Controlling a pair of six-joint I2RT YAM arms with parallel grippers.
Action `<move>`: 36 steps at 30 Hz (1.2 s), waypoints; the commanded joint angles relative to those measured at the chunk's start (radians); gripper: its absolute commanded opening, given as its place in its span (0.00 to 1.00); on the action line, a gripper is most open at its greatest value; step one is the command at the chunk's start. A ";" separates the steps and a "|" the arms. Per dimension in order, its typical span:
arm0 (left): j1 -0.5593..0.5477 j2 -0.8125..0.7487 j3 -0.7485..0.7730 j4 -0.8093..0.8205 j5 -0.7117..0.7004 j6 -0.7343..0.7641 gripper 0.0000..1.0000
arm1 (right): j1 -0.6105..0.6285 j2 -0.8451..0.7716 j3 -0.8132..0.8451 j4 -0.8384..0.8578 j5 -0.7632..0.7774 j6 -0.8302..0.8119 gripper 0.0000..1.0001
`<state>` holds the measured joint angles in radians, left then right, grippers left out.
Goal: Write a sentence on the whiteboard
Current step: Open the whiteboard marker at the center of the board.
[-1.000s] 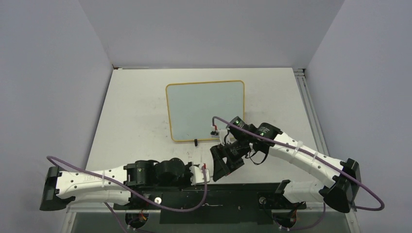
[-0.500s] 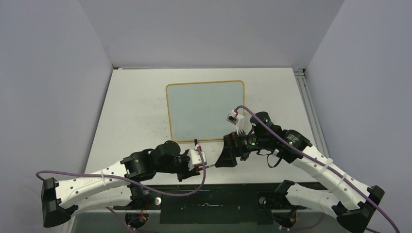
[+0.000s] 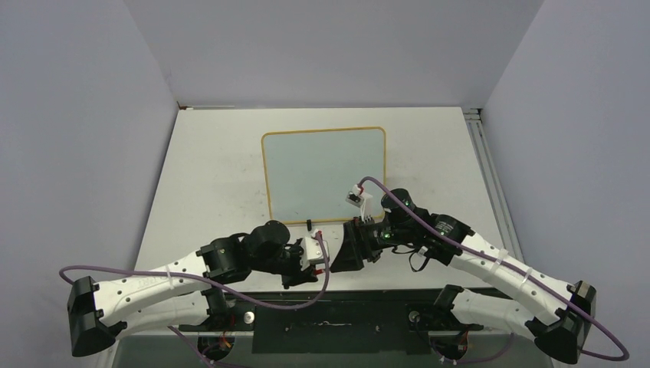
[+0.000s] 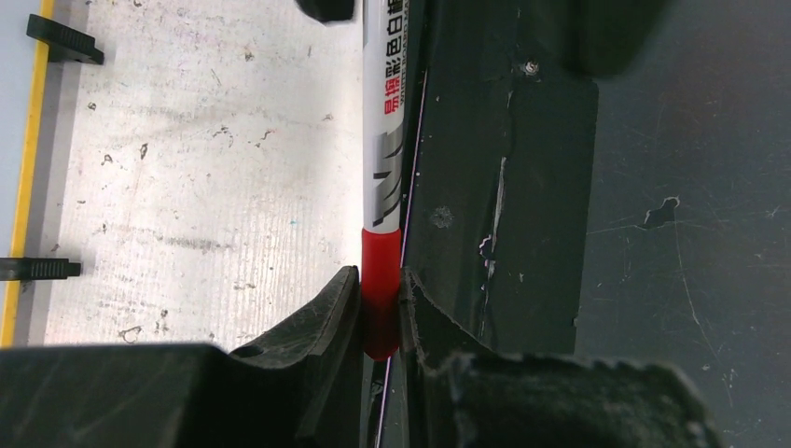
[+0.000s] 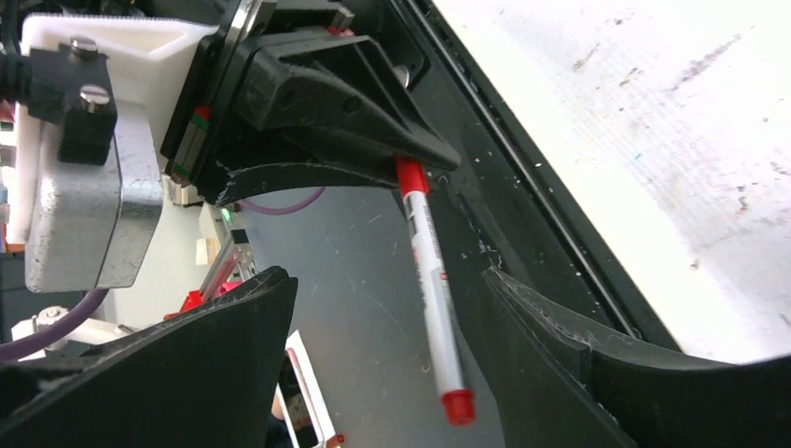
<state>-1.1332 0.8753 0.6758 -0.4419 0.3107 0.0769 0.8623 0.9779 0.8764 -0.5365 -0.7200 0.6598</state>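
Note:
The whiteboard (image 3: 323,175) lies flat mid-table, yellow-framed, its surface blank; no sentence shows on it. Its frame edge (image 4: 26,140) and two black clip feet (image 4: 58,41) show in the left wrist view. My left gripper (image 4: 381,303) is shut on the red end of a white marker (image 4: 384,140), near the table's front edge (image 3: 326,257). My right gripper (image 5: 387,280) is open, its jaws on either side of the marker (image 5: 431,280) without touching it. The marker's far end is a red tip (image 5: 457,406). In the top view the right gripper (image 3: 346,249) faces the left one.
The scuffed white table (image 4: 215,168) ends at a black strip (image 4: 504,187) along the near edge, right under the marker. Purple cables (image 3: 429,222) loop over both arms. Grey walls enclose the table on three sides.
The left arm turned its gripper a little with the marker. The right gripper turned and closed in on the left gripper, so its open jaws now flank the marker.

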 commanded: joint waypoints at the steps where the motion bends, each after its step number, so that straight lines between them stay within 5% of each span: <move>1: 0.017 0.017 0.062 0.027 0.046 -0.019 0.00 | 0.065 -0.019 -0.024 0.102 0.041 0.055 0.70; 16: 0.038 0.021 0.057 0.036 0.097 -0.013 0.00 | 0.088 -0.041 -0.069 0.158 0.062 0.093 0.52; 36: 0.037 0.028 0.057 0.031 0.090 -0.013 0.00 | 0.090 -0.066 -0.082 0.156 0.102 0.079 0.06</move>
<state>-1.0996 0.8989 0.6895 -0.4412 0.3988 0.0601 0.9440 0.9386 0.7902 -0.4423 -0.6285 0.7444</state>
